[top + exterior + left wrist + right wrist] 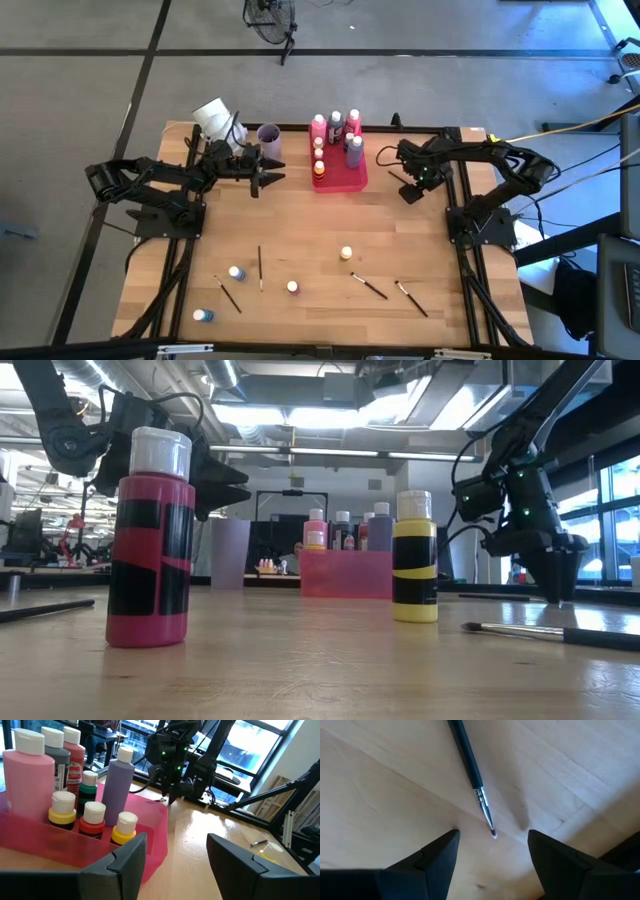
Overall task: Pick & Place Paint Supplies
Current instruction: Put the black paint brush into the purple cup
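Bright overhead light, blurred foreground

The table [300, 240] is pale wood with visible grain and plank seams, smooth with a soft sheen. At the upper middle of the high view, the tray [155, 827] looks like translucent pink plastic, glossy. The paint bottles [150, 540] appear plastic with smooth, light matt caps and shiny labelled sides. The paintbrush [470, 767] has a glossy dark handle and a bright metal ferrule. Both grippers' fingers [127, 857] look matt black plastic.
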Robot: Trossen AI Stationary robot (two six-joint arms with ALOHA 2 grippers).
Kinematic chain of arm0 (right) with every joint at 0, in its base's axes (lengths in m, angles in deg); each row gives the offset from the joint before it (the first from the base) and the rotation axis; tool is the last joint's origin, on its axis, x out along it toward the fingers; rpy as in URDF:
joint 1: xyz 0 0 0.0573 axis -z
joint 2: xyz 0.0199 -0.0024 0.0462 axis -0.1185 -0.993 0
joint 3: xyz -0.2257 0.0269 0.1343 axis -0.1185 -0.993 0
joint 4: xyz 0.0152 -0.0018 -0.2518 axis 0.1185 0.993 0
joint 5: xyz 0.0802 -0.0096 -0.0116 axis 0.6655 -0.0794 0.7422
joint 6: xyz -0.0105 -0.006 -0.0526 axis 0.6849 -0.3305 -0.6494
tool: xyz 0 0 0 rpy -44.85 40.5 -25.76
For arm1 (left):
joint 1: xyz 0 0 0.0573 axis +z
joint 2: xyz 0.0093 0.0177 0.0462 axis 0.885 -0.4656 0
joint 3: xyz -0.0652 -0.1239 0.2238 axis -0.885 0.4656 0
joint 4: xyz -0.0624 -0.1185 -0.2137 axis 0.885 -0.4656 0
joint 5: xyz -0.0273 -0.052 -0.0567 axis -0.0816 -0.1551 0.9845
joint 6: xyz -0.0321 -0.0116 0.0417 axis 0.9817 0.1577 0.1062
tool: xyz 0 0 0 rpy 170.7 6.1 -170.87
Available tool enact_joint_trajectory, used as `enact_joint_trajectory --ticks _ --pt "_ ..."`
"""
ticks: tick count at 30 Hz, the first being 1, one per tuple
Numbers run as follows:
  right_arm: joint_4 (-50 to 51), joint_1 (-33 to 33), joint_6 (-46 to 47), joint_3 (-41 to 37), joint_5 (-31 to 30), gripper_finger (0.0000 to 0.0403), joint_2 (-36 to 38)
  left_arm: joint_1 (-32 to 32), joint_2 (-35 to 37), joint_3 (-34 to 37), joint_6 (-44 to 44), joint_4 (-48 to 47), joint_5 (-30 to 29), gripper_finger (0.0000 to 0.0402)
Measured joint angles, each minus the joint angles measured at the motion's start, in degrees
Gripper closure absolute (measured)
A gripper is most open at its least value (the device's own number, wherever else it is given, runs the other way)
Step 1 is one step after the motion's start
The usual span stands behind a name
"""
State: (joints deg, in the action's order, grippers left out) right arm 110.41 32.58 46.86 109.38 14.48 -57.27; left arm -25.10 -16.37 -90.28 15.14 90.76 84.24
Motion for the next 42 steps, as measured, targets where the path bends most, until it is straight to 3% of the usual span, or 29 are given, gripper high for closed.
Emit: enact_joint_trajectory --ticks 12,26,42 --pt "-0.45 -1.7 -0.02 -0.02 -0.58 0.0158 -0.08 0.0 0.0 0.0 -0.02 0.0 0.0 0.0199" --pt "-0.75 -1.7 0.11 -0.09 0.07 0.02 -0.17 -0.04 0.0 0.0 0.42 0.0 0.0 0.0199" --pt "-1.19 -1.56 -0.5 -0.13 -0.19 0.0201 -0.17 -1.22 0.0 0.0 0.42 0.0 0.0 0.0199"
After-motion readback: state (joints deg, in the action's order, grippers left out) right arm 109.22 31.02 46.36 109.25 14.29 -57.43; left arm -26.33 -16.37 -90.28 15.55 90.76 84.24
